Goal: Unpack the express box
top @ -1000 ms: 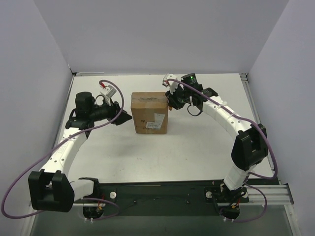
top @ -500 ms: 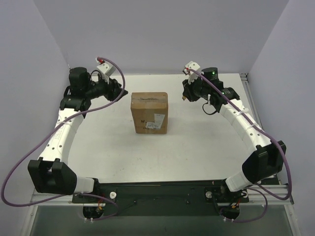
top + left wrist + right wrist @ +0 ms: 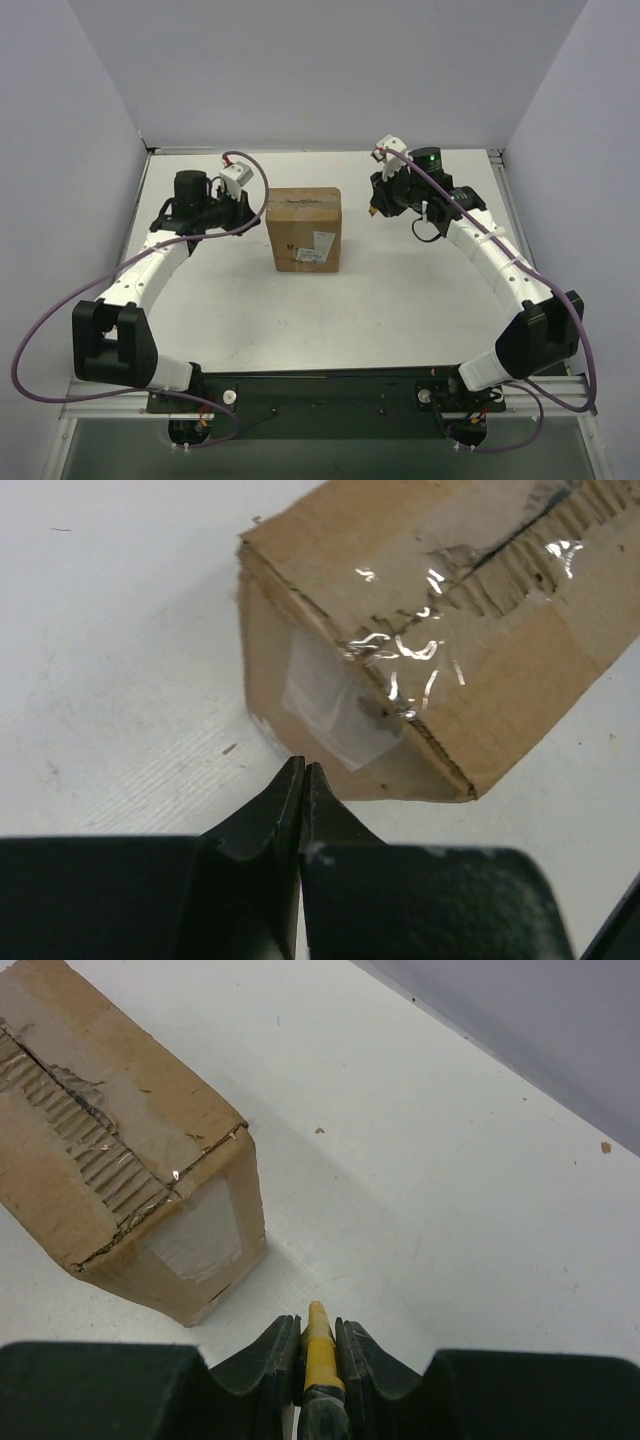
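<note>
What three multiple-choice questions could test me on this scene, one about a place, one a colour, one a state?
1. Where is the express box? A) on a shelf B) between the left gripper and right gripper C) inside a bin
2. What colour is the tool that the right gripper holds? A) red B) green C) yellow
3. How are the box's top flaps? A) closed and taped B) folded open C) cut off
Answers: B, a gripper sits on either side in the top view; C, a yellow tip shows in its grip; A, shiny tape spans the closed seam.
</note>
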You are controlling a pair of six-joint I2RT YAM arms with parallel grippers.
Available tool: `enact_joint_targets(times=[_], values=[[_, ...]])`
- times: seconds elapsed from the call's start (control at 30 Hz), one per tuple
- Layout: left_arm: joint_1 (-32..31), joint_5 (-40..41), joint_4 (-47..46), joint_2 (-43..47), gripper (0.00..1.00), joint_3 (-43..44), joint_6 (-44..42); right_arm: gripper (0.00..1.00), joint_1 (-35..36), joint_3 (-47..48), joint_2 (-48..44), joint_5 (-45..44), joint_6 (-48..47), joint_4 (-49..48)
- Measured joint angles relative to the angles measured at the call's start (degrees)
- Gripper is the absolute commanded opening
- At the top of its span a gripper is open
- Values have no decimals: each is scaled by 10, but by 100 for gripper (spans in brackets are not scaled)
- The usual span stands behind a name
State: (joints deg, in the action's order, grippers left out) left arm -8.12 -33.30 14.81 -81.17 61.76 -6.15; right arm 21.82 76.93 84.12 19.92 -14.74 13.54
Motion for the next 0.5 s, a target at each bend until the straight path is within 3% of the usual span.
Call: enact_joint_targets(times=[0.37,0.47,0.5], values=[[-115,-46,27,23,11,-36,-66,0,-6,35,59,-2,23,-3],[-131,-55,59,27,17,-36,-106,0,-17,53,65,-2,35,-7],[-130,-57,76,27,24,-35,-128,0,-21,57,66,-2,40,-9]])
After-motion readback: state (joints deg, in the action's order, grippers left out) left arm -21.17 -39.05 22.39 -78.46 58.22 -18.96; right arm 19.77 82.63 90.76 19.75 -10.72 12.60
